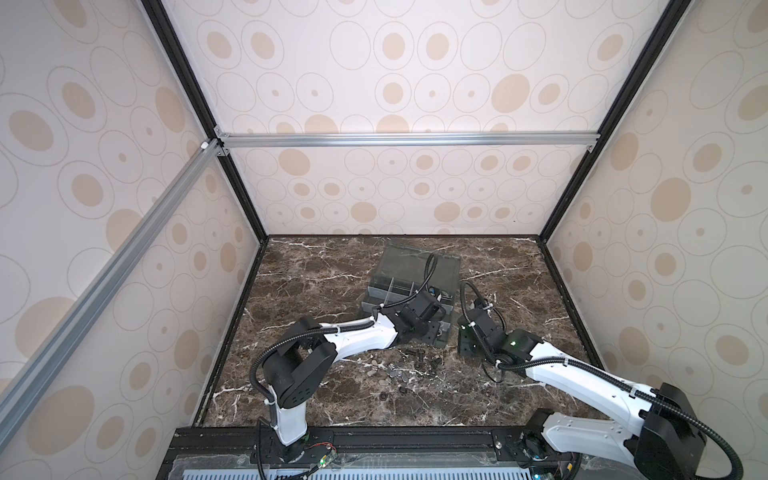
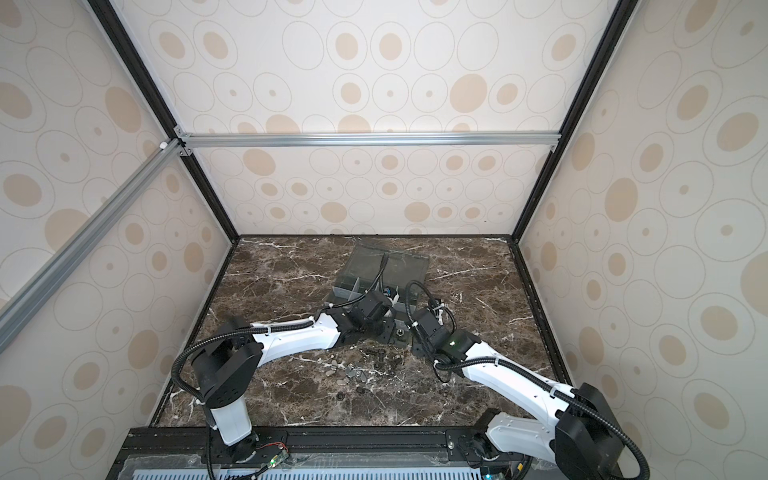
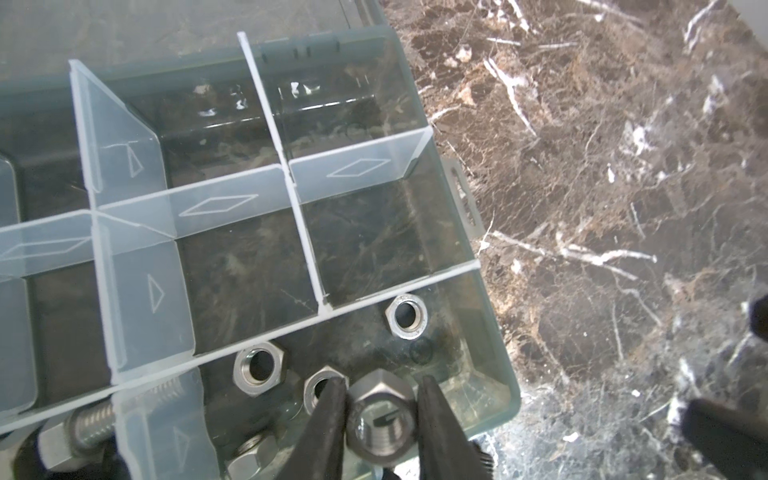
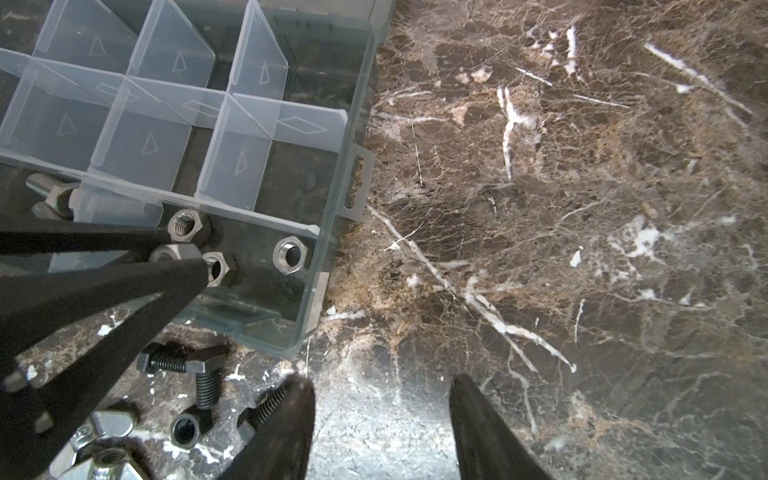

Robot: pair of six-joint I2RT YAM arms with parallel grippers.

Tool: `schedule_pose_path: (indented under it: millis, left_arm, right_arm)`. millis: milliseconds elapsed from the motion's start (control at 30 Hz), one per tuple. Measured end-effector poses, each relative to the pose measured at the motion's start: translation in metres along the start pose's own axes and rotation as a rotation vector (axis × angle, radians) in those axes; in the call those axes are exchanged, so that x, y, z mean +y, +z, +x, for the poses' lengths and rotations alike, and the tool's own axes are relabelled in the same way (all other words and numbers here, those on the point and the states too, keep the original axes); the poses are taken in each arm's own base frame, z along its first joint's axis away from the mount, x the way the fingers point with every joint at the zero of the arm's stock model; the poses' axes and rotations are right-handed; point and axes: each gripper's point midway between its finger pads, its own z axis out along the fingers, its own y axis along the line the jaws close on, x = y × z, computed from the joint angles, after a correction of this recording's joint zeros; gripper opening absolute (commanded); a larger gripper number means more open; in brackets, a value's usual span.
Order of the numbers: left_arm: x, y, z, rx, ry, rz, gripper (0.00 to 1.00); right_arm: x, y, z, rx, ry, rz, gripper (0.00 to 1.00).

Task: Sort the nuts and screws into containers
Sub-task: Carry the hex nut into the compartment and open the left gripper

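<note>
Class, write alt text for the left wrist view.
A silver nut sits between the left end effector's fingers over a corner cell of a clear box holding other nuts. The next cell holds a bolt.

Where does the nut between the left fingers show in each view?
Top view: hidden under the left gripper.
Top view: same, hidden under it.
Left wrist: nut between both fingers, above the corner cell's loose nuts.
Right wrist: nut edge peeks between the left fingers, over that cell.
Shared landmark: that corner cell of the organizer box.
</note>
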Motion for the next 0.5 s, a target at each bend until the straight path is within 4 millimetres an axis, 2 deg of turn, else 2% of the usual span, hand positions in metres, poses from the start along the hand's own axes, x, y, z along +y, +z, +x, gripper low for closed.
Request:
schedule_pose_path:
  millis: [133, 500]
  left_arm:
    - [-0.0010, 0.0000, -0.0009, -0.003, 0.000, 0.006, 0.42]
    - [0.0025, -0.0042, -0.0011, -0.028, -0.014, 0.012, 0.43]
  right_arm:
    - [-0.0011, 0.0000, 0.0012, 0.005, -0.002, 0.004, 0.56]
    - [-0.0053, -0.0018, 0.0049, 0.019, -0.005, 0.016, 0.56]
